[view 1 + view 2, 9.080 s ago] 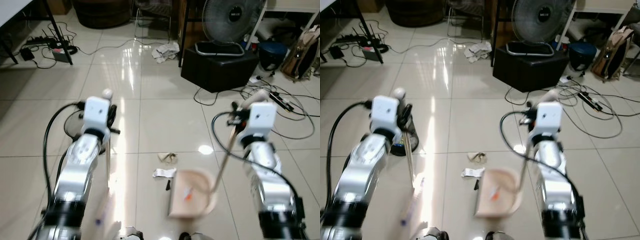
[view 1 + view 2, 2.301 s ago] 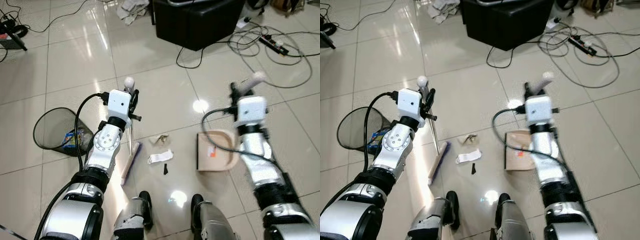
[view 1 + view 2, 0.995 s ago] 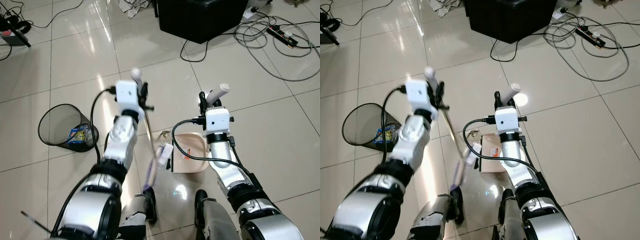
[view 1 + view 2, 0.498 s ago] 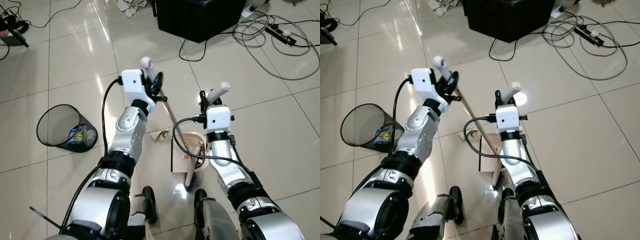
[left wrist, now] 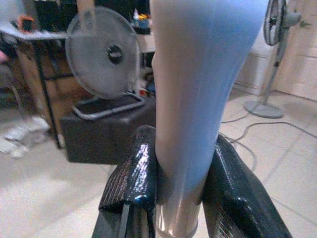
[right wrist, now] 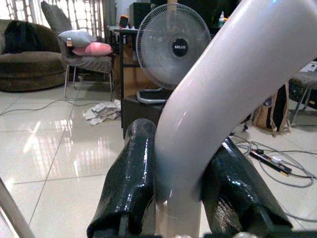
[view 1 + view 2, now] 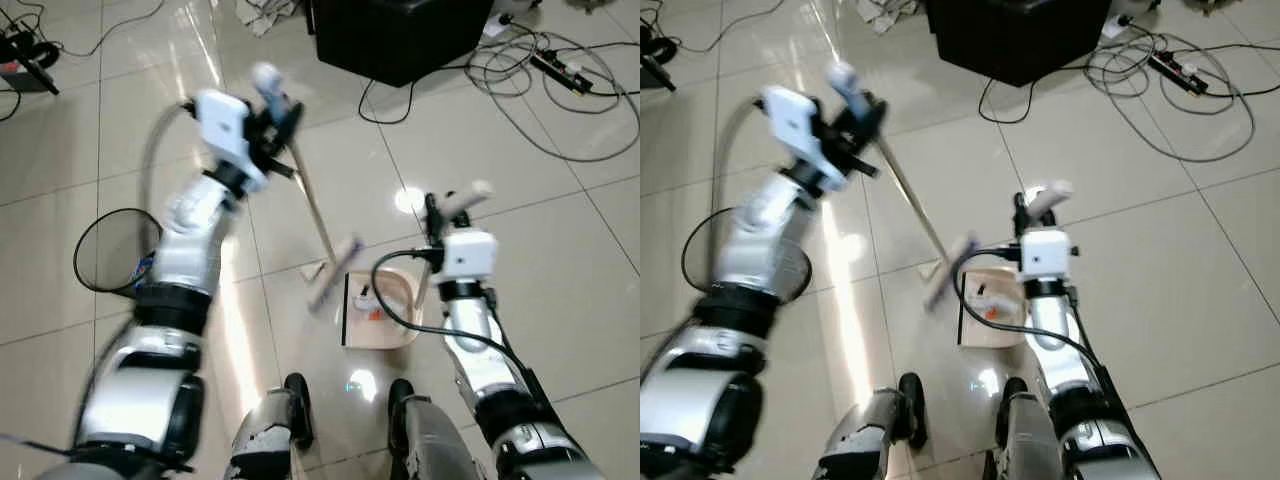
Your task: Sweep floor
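Feet (image 7: pixel 290 400): the robot's own two dark feet stand on the pale glossy tiles at the near edge of the head view
Dustpan (image 7: pixel 385 315): beige pan lying flat on the floor just ahead of the feet, with small bits of litter and an orange speck inside it
Right gripper (image 6: pixel 181 198): both black fingers clamped on the dustpan's white curved handle (image 6: pixel 223 89); the arm stands just over the pan
Broom (image 7: pixel 318 225): thin pale stick slanting down from the raised left arm to its blurred head (image 7: pixel 335 272), which sits at the pan's left front corner, beside a crumpled scrap of paper (image 7: pixel 312 270)
Left gripper (image 5: pixel 181 191): fingers closed tight around the broom's pale blue grip, held high and out to the robot's left; the arm is motion-blurred
Bin (image 7: pixel 105 250): black mesh wastebasket on the floor to the left, partly behind the left arm
Black box (image 7: pixel 400 35): dark block farther off, ahead
Cables (image 7: pixel 540 90): loops of cord and a power strip on the tiles at the far right
Fan (image 6: pixel 173 47): round fan sitting on top of the black box, seen from the wrist
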You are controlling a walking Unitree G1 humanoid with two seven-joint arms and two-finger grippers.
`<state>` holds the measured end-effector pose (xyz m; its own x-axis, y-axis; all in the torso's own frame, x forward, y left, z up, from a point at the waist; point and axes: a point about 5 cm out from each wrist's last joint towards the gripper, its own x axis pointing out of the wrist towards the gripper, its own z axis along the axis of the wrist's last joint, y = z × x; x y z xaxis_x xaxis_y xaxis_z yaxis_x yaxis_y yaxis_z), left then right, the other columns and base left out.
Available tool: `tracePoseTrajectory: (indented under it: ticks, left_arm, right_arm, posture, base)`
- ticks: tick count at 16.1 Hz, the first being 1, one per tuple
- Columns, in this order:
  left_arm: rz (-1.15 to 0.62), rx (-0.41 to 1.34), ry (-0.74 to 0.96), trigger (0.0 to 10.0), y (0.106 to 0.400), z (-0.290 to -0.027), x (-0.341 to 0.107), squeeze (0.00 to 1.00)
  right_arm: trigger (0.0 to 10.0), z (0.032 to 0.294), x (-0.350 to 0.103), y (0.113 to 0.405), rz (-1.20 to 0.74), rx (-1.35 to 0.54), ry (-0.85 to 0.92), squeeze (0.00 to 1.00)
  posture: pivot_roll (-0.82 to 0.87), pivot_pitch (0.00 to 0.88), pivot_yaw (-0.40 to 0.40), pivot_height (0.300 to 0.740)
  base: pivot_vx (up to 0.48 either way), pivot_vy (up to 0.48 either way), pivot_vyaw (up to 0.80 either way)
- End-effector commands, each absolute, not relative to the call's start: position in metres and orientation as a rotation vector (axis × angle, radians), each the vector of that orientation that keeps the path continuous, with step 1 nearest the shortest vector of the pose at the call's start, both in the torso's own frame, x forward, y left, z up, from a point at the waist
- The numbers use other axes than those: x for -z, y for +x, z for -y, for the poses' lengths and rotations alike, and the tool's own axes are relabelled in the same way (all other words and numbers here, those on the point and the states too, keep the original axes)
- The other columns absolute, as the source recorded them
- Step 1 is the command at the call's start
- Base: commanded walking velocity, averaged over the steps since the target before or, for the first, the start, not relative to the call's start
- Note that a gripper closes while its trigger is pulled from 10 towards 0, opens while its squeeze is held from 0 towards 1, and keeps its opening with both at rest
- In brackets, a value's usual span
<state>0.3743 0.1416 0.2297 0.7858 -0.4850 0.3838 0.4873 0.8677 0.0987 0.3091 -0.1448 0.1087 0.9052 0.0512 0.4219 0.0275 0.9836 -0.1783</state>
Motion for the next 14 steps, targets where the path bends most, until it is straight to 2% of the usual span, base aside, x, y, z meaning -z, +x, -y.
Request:
tracePoseTrajectory:
  ticks: [1,4,5,7,11,14]
  left_arm:
    - [0.390,0.488,-0.014,10.0,0.370,-0.160,-0.224,0.00]
    - [0.310,0.390,0.004,10.0,0.356,-0.197,-0.198,0.00]
    - [0.267,0.319,0.045,10.0,0.347,-0.215,-0.184,0.00]
    - [0.231,0.221,0.091,10.0,0.341,-0.236,-0.175,0.00]
    - [0.131,0.152,0.178,10.0,0.328,-0.250,-0.158,0.00]
    - [0.071,0.136,0.158,10.0,0.313,-0.247,-0.136,0.00]
  right_arm:
    - [10.0,0.149,-0.103,0.301,0.418,-0.007,-0.170,0.00]
    - [10.0,0.159,-0.113,0.293,0.460,0.026,-0.137,0.00]
    - [10.0,0.164,-0.125,0.294,0.493,0.040,-0.129,0.00]
    - [10.0,0.167,-0.140,0.297,0.532,0.043,-0.129,0.00]
    - [10.0,0.173,-0.169,0.299,0.583,0.025,-0.105,0.00]
    - [10.0,0.178,-0.195,0.305,0.529,0.036,0.059,0.00]
  posture:
    - [0.11,0.267,0.101,0.740]
    - [0.10,0.205,0.095,0.740]
    - [0.08,0.195,0.095,0.740]
    - [0.07,0.177,0.094,0.740]
    - [0.05,0.152,0.100,0.740]
    - [0.03,0.127,0.093,0.740]
  base:
    - [0.000,0.000,0.00]
    - [0.000,0.000,0.00]
    - [0.000,0.000,0.00]
    - [0.000,0.000,0.00]
    - [0.000,0.000,0.00]
    - [0.000,0.000,0.00]
